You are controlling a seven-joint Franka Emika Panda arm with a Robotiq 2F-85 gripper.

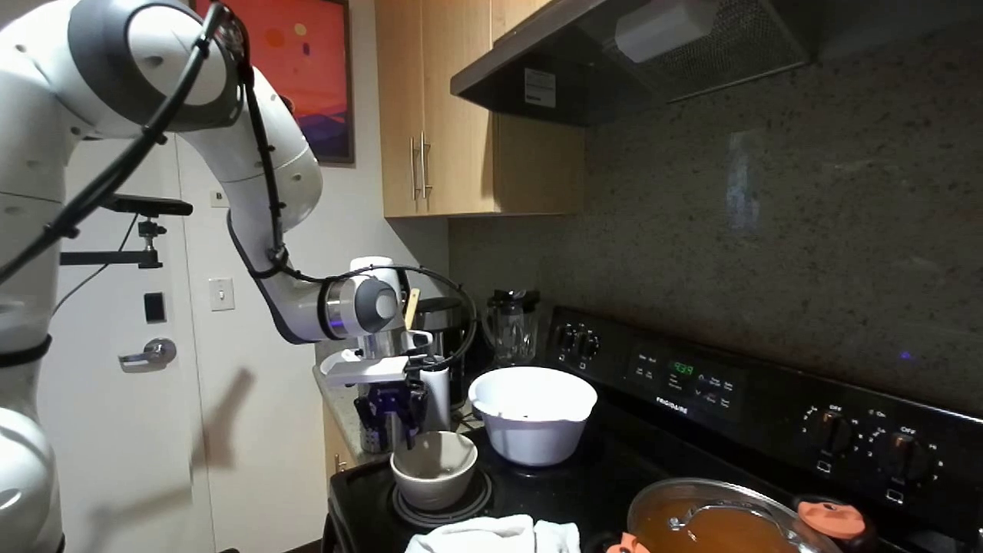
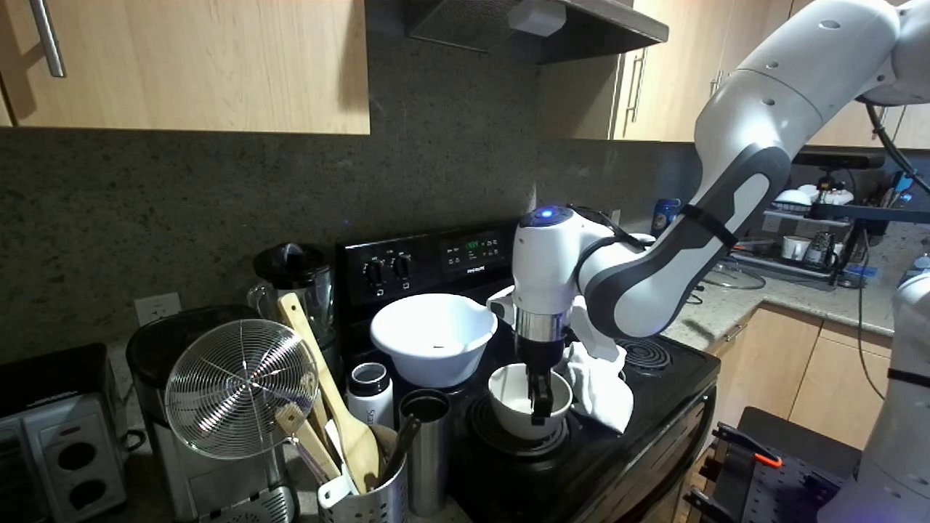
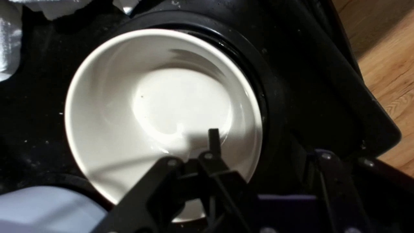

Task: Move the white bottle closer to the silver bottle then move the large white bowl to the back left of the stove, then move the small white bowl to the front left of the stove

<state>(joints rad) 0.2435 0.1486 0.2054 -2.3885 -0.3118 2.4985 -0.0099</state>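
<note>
Partly hidden behind the end effector [image 2: 540, 411] is the small white bowl [image 2: 514, 415].

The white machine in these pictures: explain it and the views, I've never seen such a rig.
It is a robot arm with gripping jaws at its end. Two pictures come from cameras standing outside the robot; the wrist view comes from a camera on its wrist.

The black surface is a stove. On it, the small white bowl sits on a coil burner, with the large white bowl behind it, nearer the knobs. A white cloth and a glass-lidded pan are there too. The white bottle stands beside the stove. Nothing is held: the jaws are open, one over the small white bowl, the other outside its rim.
</note>
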